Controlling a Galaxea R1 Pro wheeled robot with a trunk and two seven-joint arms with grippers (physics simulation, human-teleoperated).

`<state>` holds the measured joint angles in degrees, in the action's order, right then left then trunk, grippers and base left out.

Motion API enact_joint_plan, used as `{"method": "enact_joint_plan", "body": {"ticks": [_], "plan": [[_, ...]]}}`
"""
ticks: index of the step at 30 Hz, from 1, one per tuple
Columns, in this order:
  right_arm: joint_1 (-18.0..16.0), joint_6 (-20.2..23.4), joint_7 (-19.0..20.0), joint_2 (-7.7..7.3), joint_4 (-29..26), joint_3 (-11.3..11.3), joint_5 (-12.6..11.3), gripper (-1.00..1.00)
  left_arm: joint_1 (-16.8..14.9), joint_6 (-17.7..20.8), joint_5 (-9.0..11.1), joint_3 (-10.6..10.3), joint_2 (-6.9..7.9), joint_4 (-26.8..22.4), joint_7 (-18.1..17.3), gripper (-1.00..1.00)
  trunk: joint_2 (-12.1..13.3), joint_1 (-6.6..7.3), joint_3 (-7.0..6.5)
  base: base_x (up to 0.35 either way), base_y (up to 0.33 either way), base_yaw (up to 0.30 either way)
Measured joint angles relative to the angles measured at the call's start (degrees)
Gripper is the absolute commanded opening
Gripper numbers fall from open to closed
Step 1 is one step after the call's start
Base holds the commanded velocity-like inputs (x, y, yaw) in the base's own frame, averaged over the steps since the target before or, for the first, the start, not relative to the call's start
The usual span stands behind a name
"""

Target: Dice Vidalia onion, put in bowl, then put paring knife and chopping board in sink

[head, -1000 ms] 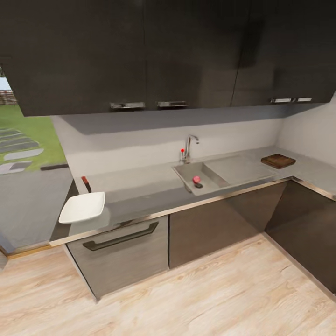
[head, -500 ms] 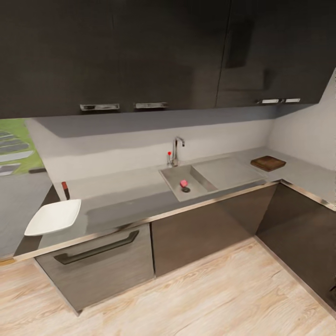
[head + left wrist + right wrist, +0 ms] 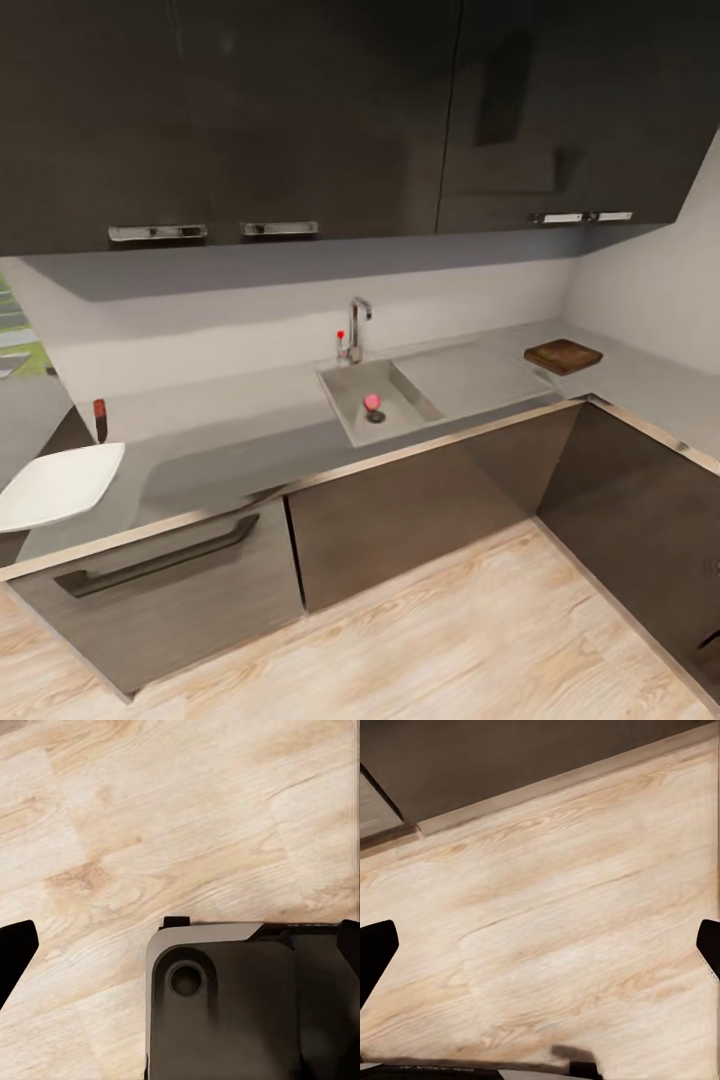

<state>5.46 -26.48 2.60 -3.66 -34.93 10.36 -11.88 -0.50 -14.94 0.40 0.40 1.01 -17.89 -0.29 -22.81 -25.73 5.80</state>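
Note:
In the head view the grey sink [image 3: 343, 392] sits in the middle of the countertop [image 3: 230, 430]. A small pinkish-red onion [image 3: 372, 401] lies in it beside the drain. The dark brown chopping board [image 3: 563, 355] lies far right near the corner. At the far left the white bowl [image 3: 55, 485] overhangs the counter end, with the paring knife [image 3: 100, 417] behind it, its reddish handle showing. My left gripper [image 3: 181, 945] is open over the wooden floor and my own base. My right gripper [image 3: 541, 949] is open too, above the floor near the cabinet foot.
A chrome tap [image 3: 356, 325] with a red dot stands behind the sink, and a drainboard [image 3: 470, 370] lies to its right. Dark wall cabinets [image 3: 300, 110] hang above, dark base cabinets [image 3: 400, 510] stand below. The counter turns a corner at the right. Wooden floor [image 3: 450, 640] lies between me and the cabinets.
The whole head view has slid left and the counter looks slightly nearer, so the camera has moved. The things on the counter lie where they were.

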Motion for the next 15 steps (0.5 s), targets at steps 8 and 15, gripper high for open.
{"method": "enact_joint_plan", "body": {"ticks": [8, 15], "plan": [[0.00, -3.94, 0.19, -0.23, 0.11, 0.13, 0.18, 1.00, 0.00, 0.00, 0.00, 0.00, -0.03, 0.02, 0.03, 1.00, -0.01, 0.00, 0.00, 0.183, -0.258, 0.000], [0.00, -5.30, 0.20, -0.12, 2.24, 0.19, 0.19, 1.00, 0.00, 0.00, 0.00, 0.00, -0.04, 0.03, 0.04, 1.00, 0.00, 0.00, 0.00, 0.184, -0.258, 0.000]]}}
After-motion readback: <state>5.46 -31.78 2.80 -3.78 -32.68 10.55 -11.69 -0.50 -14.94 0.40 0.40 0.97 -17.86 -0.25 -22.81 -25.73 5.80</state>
